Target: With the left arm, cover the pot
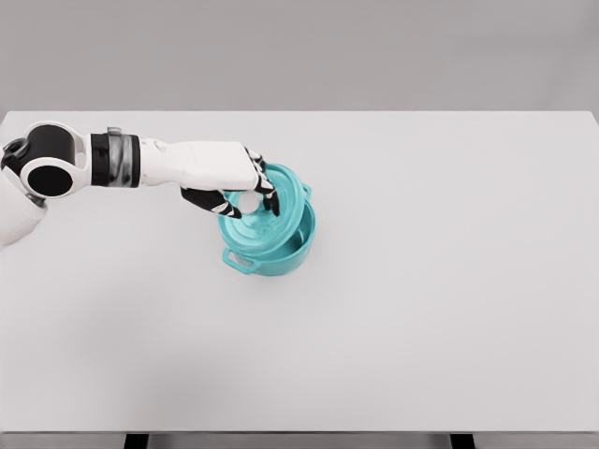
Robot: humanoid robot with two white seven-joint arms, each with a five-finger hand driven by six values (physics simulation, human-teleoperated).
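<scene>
Grasping the teal lid (271,210) by its knob, the left hand (234,182) holds it tilted over the teal pot (276,253) — near the white table's (449,309) middle — opening partly uncovered.

Left hand (234,187) partly hides lid (281,201) knob; pot (276,253) far rim prob. under lid; left shoulder cut off.

A single head view looks down and forward from above the near edge of the white table (449,309); it stands far enough back to take in the far edge and both far corners; the near corners fall outside; grey wall (299,51) beyond.
</scene>
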